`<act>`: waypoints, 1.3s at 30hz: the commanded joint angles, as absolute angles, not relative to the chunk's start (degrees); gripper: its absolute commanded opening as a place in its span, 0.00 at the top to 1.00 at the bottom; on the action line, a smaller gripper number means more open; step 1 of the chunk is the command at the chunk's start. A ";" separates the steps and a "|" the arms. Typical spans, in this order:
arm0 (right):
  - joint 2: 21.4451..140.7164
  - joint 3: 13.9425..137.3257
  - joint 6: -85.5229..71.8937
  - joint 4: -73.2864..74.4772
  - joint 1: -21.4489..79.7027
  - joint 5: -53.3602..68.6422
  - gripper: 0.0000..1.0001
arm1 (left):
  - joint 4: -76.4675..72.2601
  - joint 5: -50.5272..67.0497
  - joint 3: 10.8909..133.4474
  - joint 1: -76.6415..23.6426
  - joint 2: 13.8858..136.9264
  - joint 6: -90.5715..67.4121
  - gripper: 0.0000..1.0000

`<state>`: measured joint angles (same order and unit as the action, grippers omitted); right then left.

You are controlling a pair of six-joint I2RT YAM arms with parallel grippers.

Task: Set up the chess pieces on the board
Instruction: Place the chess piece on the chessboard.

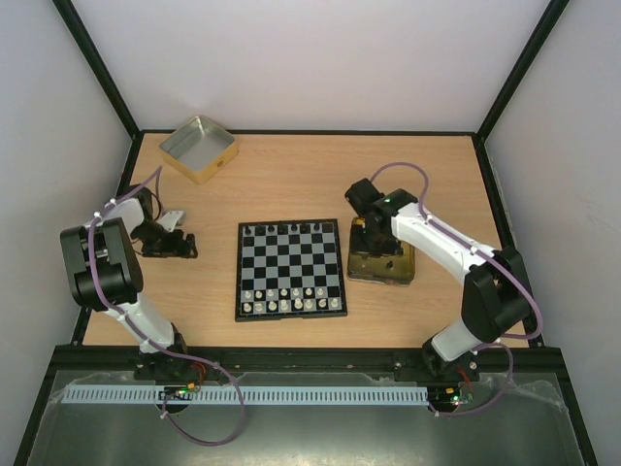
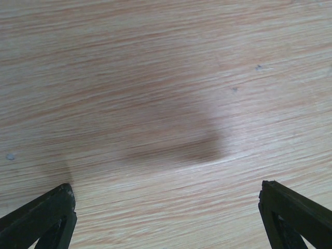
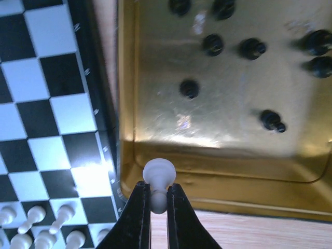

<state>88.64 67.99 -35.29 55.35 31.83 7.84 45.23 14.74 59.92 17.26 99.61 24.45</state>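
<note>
The board (image 1: 291,264) lies mid-table, with black chess pieces (image 1: 286,229) along its far row and white ones (image 1: 291,302) on the near two rows. More black chess pieces (image 3: 189,88) lie loose in the gold tin (image 3: 218,182) to the right of the board (image 3: 46,104). My right gripper (image 3: 158,187) hovers over the tin's left side, shut on a small white pawn (image 3: 158,172). In the top view this gripper (image 1: 367,231) sits above the tin (image 1: 406,275). My left gripper (image 2: 165,189) is open over bare wood, well left of the board, with nothing between its fingers.
A silver-lined square tin (image 1: 198,149) stands at the far left of the table. White pieces (image 3: 36,228) crowd the board's near-right corner. The left arm's gripper (image 1: 167,240) rests low near the table's left edge.
</note>
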 commanded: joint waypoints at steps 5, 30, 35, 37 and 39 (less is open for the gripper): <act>87.76 68.27 -41.04 55.72 41.48 7.52 0.97 | 45.87 16.67 57.11 16.79 95.54 26.36 0.04; 91.47 57.77 -44.77 43.03 49.01 12.12 0.97 | 45.44 16.87 53.70 16.78 90.11 25.88 0.04; 91.54 56.65 -45.16 42.37 49.37 12.79 0.96 | 45.27 16.88 53.12 16.70 89.87 26.10 0.04; 91.64 56.49 -45.28 42.19 49.53 13.00 0.96 | 45.03 16.85 52.80 16.70 89.68 26.10 0.04; 91.96 56.39 -45.27 42.22 49.78 13.16 0.96 | 44.84 16.79 52.37 16.70 89.44 26.15 0.04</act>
